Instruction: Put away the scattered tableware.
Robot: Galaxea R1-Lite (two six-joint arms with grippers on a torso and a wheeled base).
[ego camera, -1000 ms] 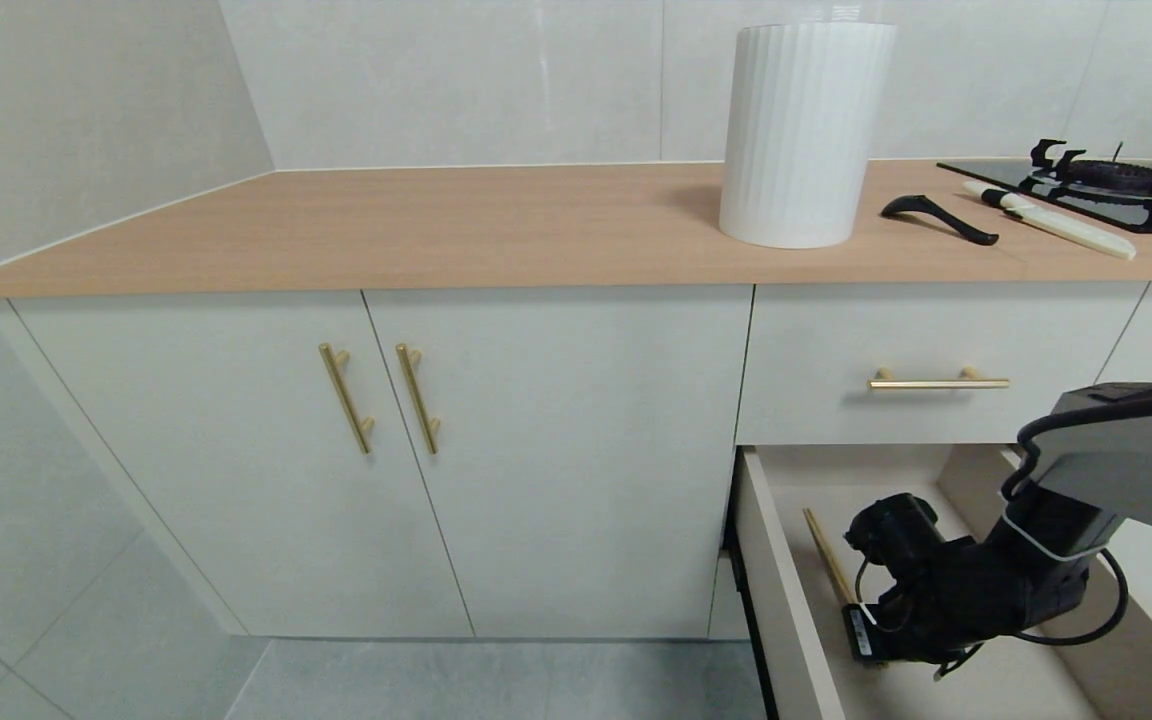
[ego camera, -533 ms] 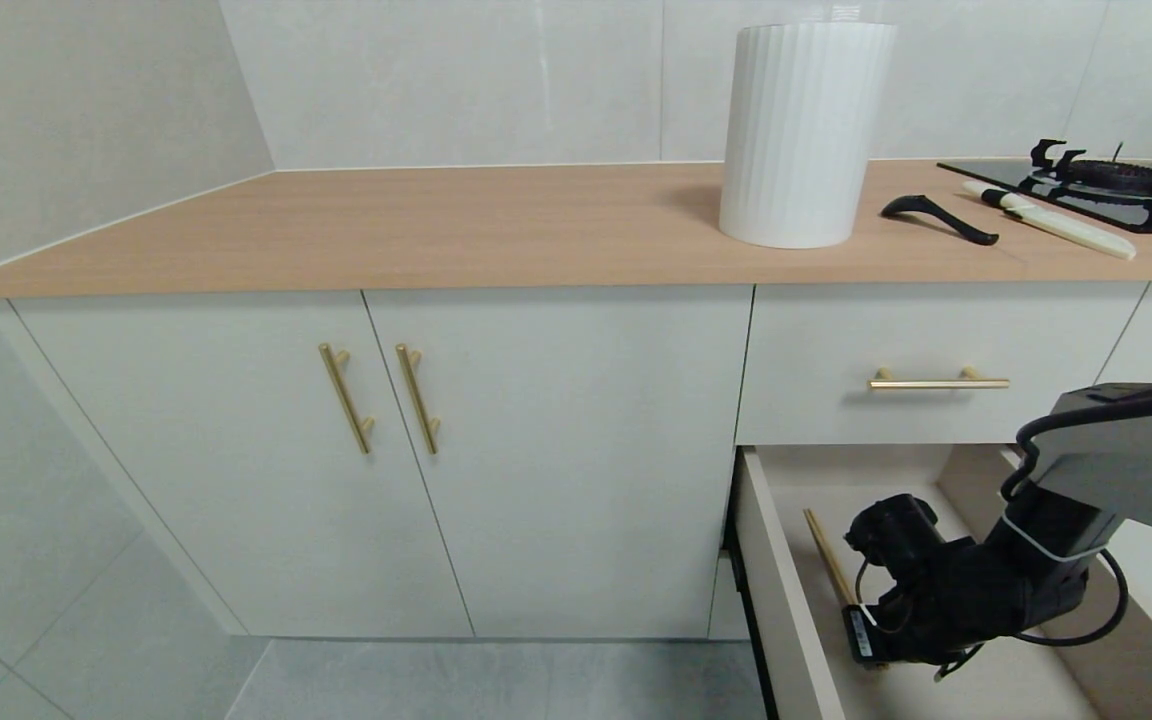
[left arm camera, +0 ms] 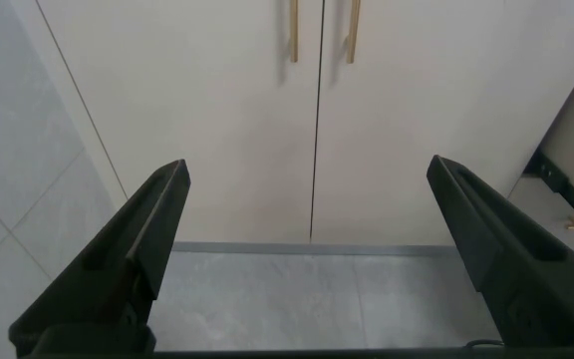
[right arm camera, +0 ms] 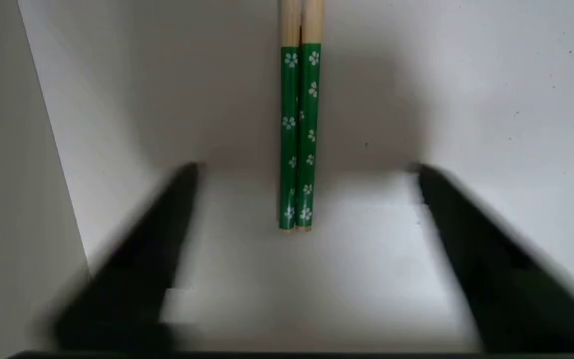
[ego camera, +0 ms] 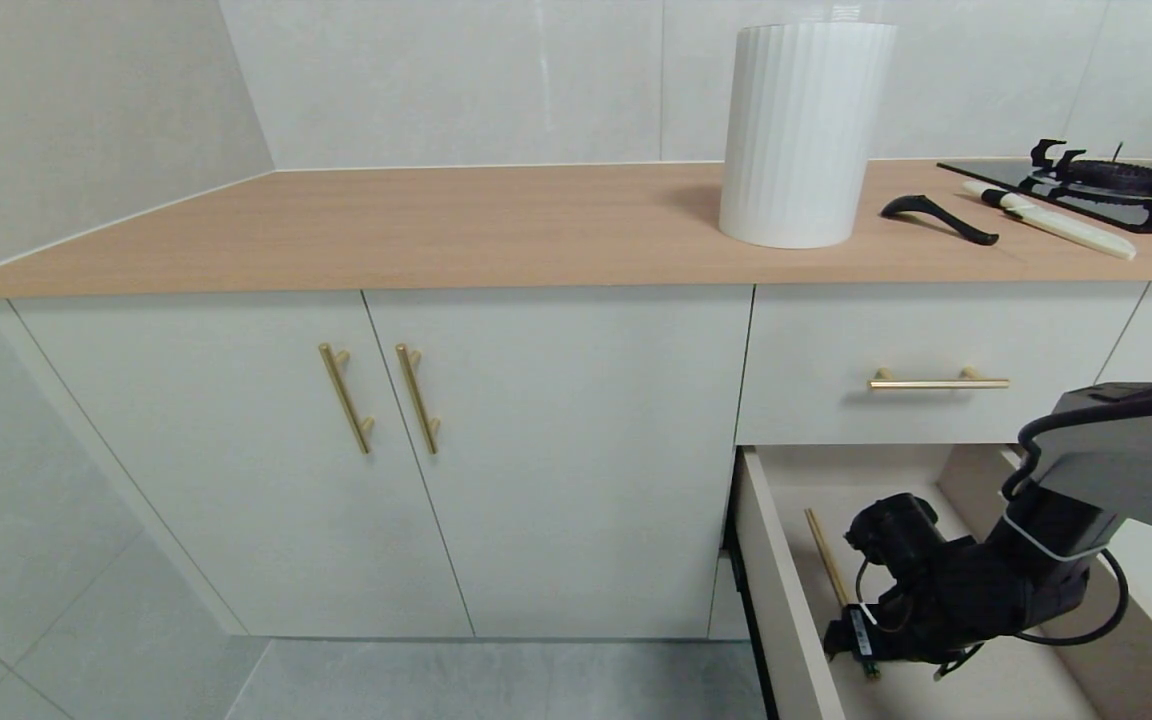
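Green-ended chopsticks (right arm camera: 299,130) lie flat on the floor of the open drawer (ego camera: 784,590), low on the right of the cabinet, running along its left wall.

Right gripper (right arm camera: 302,274) hangs inside the drawer just over their near end. We see its fingers spread wide, one to either side, touching nothing. We judge the pair released, so this item counts as put away.

Left gripper (left arm camera: 312,264) is low on the left, facing the cabinet doors (left arm camera: 317,110), jaws apart and empty.

Left to do, as we read it:
- A black spoon (ego camera: 936,217) rests on the counter (ego camera: 436,225), just right of the tall white canister (ego camera: 801,135).
- A pale knife (ego camera: 1051,220) lies further right, its far end by the stove (ego camera: 1106,180).
- The drawer stands pulled out and probably wants closing at the end.

Roughly one piece of three is stowed. Both remaining pieces sit well above the drawer, so the arm must first rise clear of it.
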